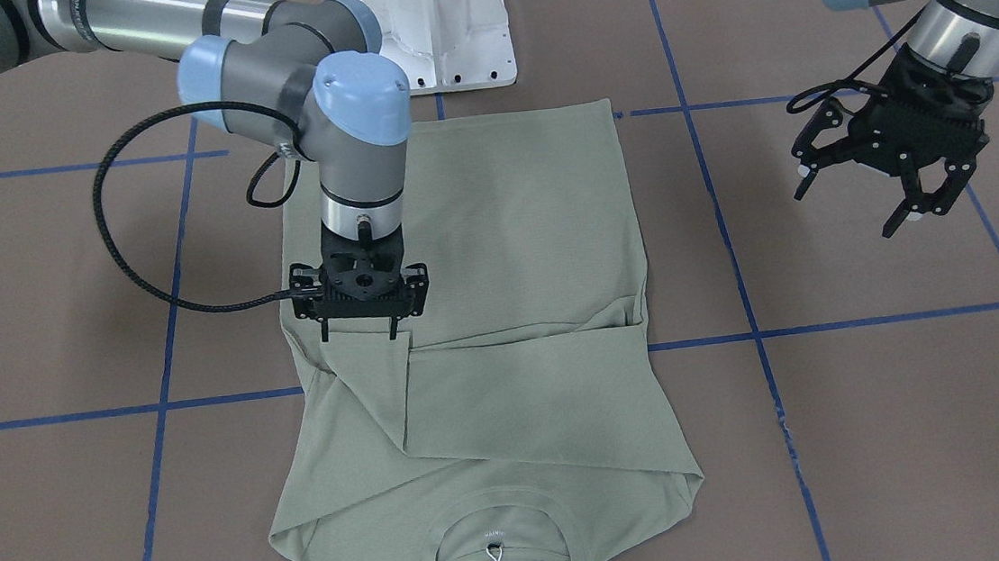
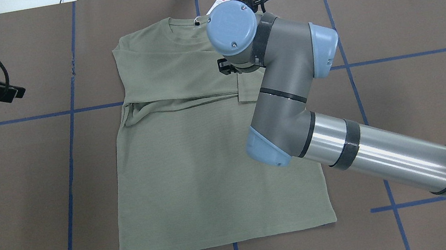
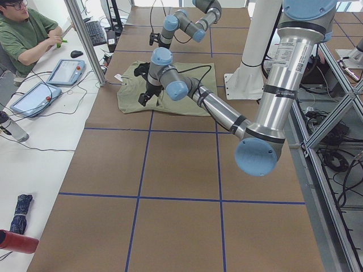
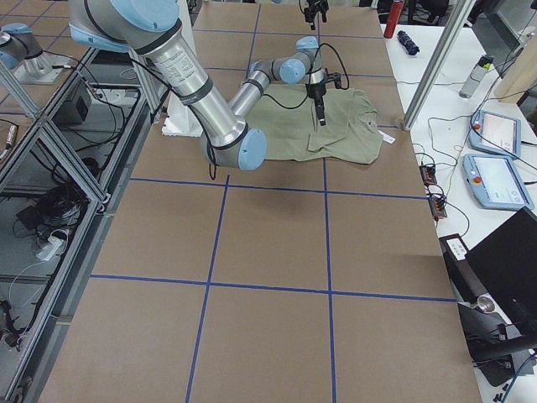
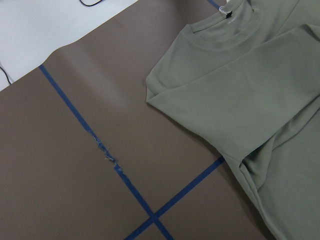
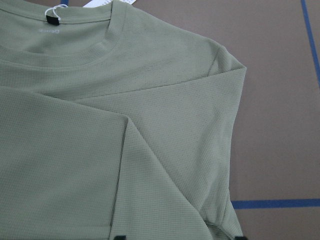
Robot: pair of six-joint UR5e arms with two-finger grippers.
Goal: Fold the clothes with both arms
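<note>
The olive-green shirt lies flat on the brown table with its collar away from the robot. Both sleeves are folded across the chest. It also shows from overhead. Its white hang tag lies beside the collar. My right gripper points down at a slant, its open fingers at the shirt's surface by the folded sleeve's cuff. In the right wrist view the fingertips stand wide apart over the fabric. My left gripper is open and empty, raised over bare table beside the shirt.
The white pedestal base stands at the robot's side of the shirt hem. Blue tape lines cross the brown table. In the left side view an operator sits at a white bench with tablets.
</note>
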